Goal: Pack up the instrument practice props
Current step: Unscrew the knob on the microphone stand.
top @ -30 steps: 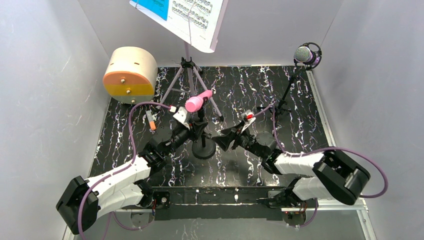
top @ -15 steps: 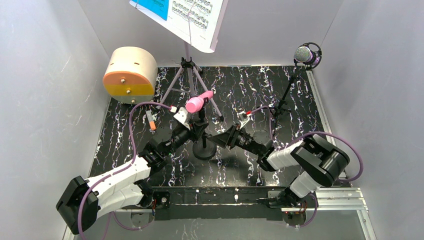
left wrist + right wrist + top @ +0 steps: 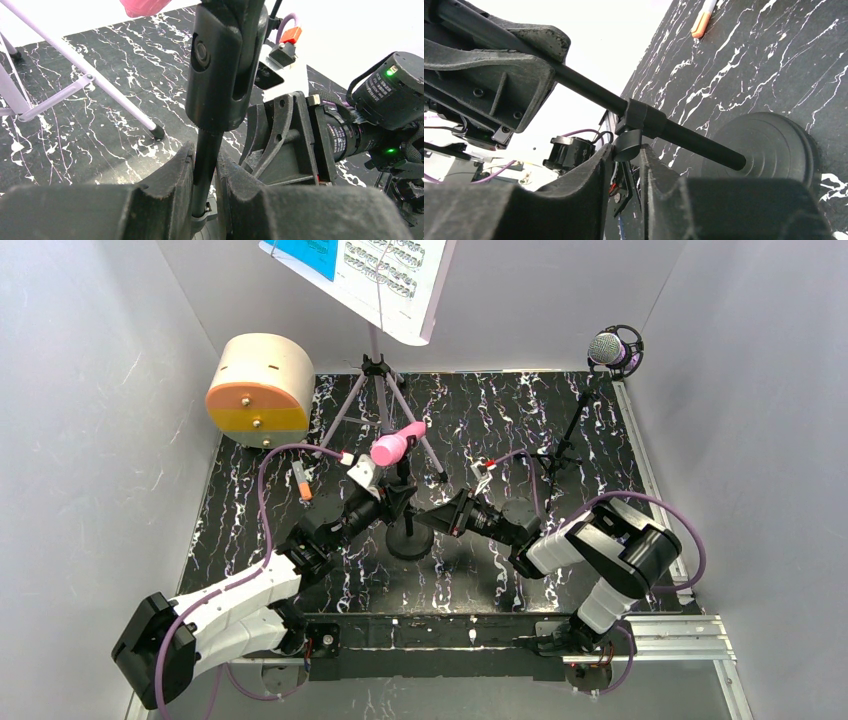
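Clenching the stand pole [image 3: 589, 90], left claw [image 3: 205, 162] faces right claw [image 3: 626, 152] pinching its knob [image 3: 626, 141]; round case's [image 3: 258, 390] inside unseen.

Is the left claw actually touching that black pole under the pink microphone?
Touching. The left wrist view shows the left gripper closed on the black pole, pinching it from both sides with no gap.

Overhead view from behind; both wrist views close on one black pole [image 3: 206, 152].
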You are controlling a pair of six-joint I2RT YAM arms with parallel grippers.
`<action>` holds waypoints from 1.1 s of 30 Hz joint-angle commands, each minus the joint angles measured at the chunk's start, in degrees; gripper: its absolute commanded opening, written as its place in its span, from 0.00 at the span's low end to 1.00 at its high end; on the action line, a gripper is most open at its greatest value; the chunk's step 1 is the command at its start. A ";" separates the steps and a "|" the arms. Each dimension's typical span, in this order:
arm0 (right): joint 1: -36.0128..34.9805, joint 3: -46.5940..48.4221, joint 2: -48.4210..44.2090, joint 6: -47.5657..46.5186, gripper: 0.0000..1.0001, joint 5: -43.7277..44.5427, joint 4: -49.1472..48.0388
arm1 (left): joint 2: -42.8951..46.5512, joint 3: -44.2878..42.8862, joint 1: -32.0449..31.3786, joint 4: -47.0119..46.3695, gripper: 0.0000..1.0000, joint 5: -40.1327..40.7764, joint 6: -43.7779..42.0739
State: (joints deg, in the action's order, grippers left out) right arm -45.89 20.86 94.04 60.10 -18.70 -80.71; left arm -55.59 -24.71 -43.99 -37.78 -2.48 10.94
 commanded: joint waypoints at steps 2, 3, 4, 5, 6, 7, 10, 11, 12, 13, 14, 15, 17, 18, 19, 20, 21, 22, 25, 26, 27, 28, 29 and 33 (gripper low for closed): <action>0.72 1.73 0.04 -2.31 0.26 -0.03 -3.53 | -0.15 1.02 -1.00 6.23 0.00 -3.69 2.95; 0.72 1.77 -0.11 -3.25 0.22 -0.16 -2.94 | -0.14 1.06 -1.01 6.15 0.00 -3.84 3.01; 0.71 1.93 -0.35 -4.51 0.19 -0.30 -2.04 | -0.13 1.18 -1.01 6.14 0.00 -3.71 2.96; 0.72 2.12 -0.68 -5.99 0.16 -0.49 -1.14 | -0.09 1.16 -0.97 6.14 0.00 -3.73 2.95; 0.78 2.37 -1.04 -8.22 0.13 -0.81 -0.18 | -0.05 1.15 -1.01 6.14 0.00 -3.73 2.90; 0.80 2.53 -1.46 -10.35 0.10 -1.27 0.56 | -0.04 1.15 -0.97 6.14 0.00 -3.84 2.86; 0.73 3.09 -2.96 -17.90 0.03 -2.51 2.94 | -0.11 1.22 -0.99 5.61 0.00 -4.56 2.50; 0.78 3.47 -3.49 -20.81 0.01 -3.00 4.43 | -0.13 1.31 -1.01 5.27 0.00 -4.93 2.32; 0.75 3.95 -4.18 -24.13 0.01 -3.40 6.21 | -0.18 1.39 -1.01 4.82 0.00 -5.32 2.11; 0.72 4.45 -4.85 -27.57 0.01 -3.91 7.94 | -0.27 1.65 -1.01 4.25 0.00 -5.77 1.81; 0.76 4.98 -5.62 -30.86 0.01 -4.32 9.79 | -0.25 2.06 -1.01 3.29 0.00 -6.22 1.54; 0.76 5.55 -6.15 -34.18 0.01 -4.42 11.67 | -0.22 2.52 -1.01 2.41 0.00 -6.52 1.34; 0.64 6.80 -7.08 -41.00 0.01 -5.08 15.88 | -0.22 3.04 -1.01 1.26 0.00 -7.04 0.69; 0.63 7.29 -7.52 -44.28 0.01 -5.42 17.60 | -0.15 3.09 -1.01 0.91 0.00 -7.52 0.28; 0.52 7.73 -7.96 -47.37 0.01 -5.88 19.13 | -0.13 3.09 -0.97 0.81 0.00 -7.72 -0.11; 0.44 8.05 -8.41 -50.72 0.01 -6.28 20.99 | -0.05 3.09 -0.99 0.57 0.00 -7.87 -0.53; 0.28 8.42 -8.88 -54.00 0.01 -6.87 22.12 | 0.02 3.09 -1.01 0.33 0.00 -8.06 -0.81; 0.01 8.86 -9.36 -57.73 0.01 -7.16 24.73 | 0.04 3.09 -1.01 0.05 0.00 -8.16 -1.16; -0.82 9.90 -10.69 -68.06 0.01 -6.29 29.89 | 0.13 2.62 -1.01 -0.22 0.00 -8.49 -1.83; -1.47 10.19 -11.08 -71.32 0.01 -5.76 31.11 | 0.13 2.46 -1.01 -0.31 0.00 -8.53 -1.82; -2.16 10.33 -11.49 -75.15 0.01 -5.13 32.21 | 0.06 2.27 -0.99 -0.41 0.00 -8.56 -1.94; -3.12 10.27 -11.84 -80.51 0.01 -3.69 33.06 | 0.10 2.15 -1.01 -0.49 0.00 -8.75 -1.99; -4.17 10.33 -12.03 -84.21 0.01 -2.08 33.94 | 0.17 2.17 -1.01 -0.68 0.00 -8.84 -2.04; -8.65 10.41 -11.89 -99.17 0.01 5.99 36.55 | 0.38 2.87 -1.01 -1.39 0.00 -8.88 -2.08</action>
State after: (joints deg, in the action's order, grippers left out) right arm -50.09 28.73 81.56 -17.80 -21.63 -49.69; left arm -55.72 -22.44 -43.55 -38.63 -3.49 6.44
